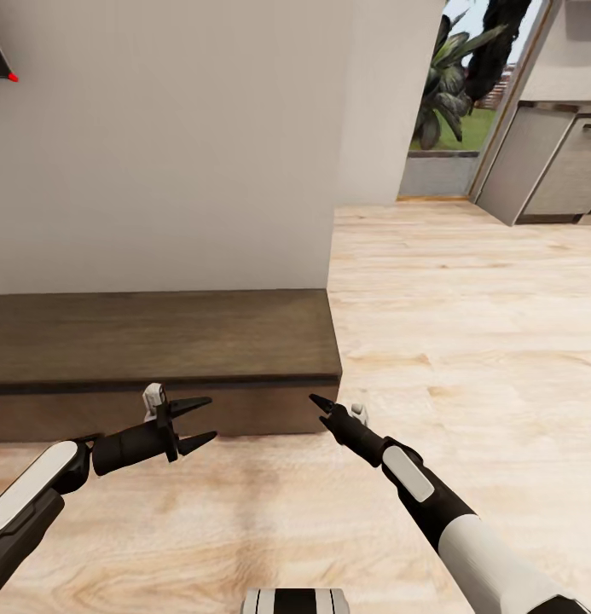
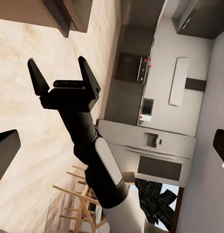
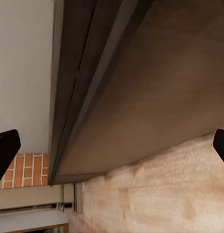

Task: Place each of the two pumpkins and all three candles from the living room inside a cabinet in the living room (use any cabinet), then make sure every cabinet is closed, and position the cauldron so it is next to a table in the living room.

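The jaws of the left gripper (image 1: 194, 421) are seen spread apart and empty, held low in front of the cabinet (image 1: 159, 362). The jaws of the right gripper (image 1: 319, 405) are also parted with nothing between them, as shown in the left wrist view (image 2: 59, 77), and are pointed at the cabinet's right front corner. The cabinet is set against a pale wall (image 1: 159, 145), with its front shut and its top bare. Pale wooden floor (image 1: 466, 341) is spread around it. A doorway with plants (image 1: 453, 77) and grey kitchen cupboards (image 1: 551, 162) are seen farther off.
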